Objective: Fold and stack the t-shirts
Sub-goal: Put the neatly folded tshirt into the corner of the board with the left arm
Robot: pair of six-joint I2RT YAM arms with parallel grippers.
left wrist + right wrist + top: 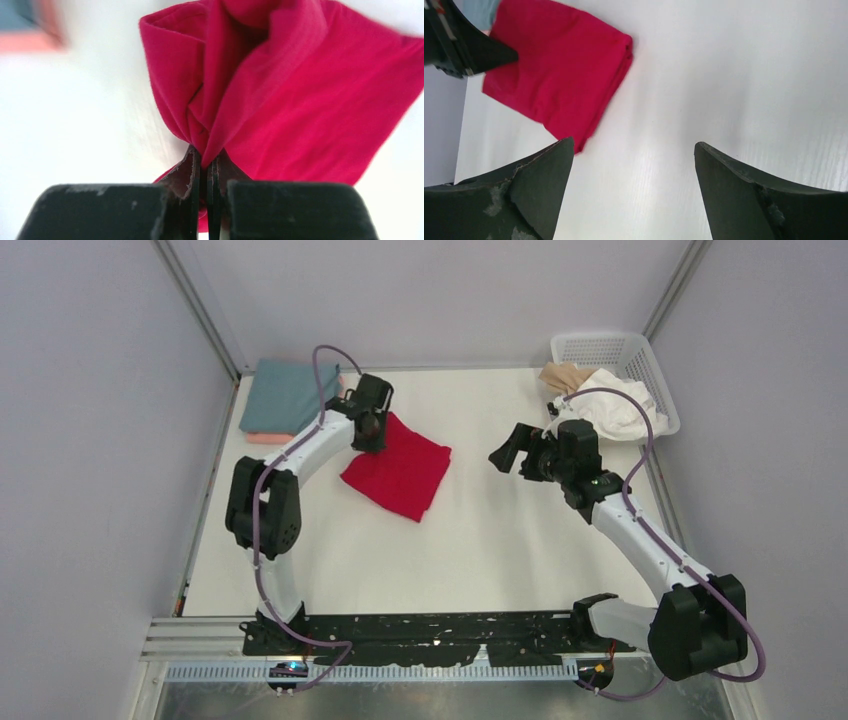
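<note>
- On the white counter [500, 540], left of centre: bright red soft cloth t-shirt [400, 475], folded into a rough square, flat apart from its far-left corner.
- Clamped on that corner: left end effector [204, 167], black fingers almost together, nothing but a thin bunch of red cloth between them.
- Seen from the left wrist: red cloth gathered into pleats just above the pinch, fanning out wide beyond it, a folded edge showing at upper left.
- At the far-left corner of the counter: grey-teal folded cloth t-shirt [285, 398], stacked on a salmon pink folded cloth t-shirt [268, 438], with only a strip of pink showing along the near edge.
- Just beside the red shirt, that stack; touching or not, cannot tell.
- Right of the red shirt and well apart from it: right end effector [634, 145], spread wide, holding nothing, hovering over bare counter and pointed toward the red cloth.
- Seen from the right wrist: red shirt at upper left, thick layered fold along its right side, the black tip of the left end effector over its far corner.
- At the far-right corner: white plastic lattice basket [610, 350], with a crumpled white cloth t-shirt [620, 410] spilling over its near rim.
- At the basket's left edge: crumpled beige cloth t-shirt [568, 375], unfolded, touching the white one.
</note>
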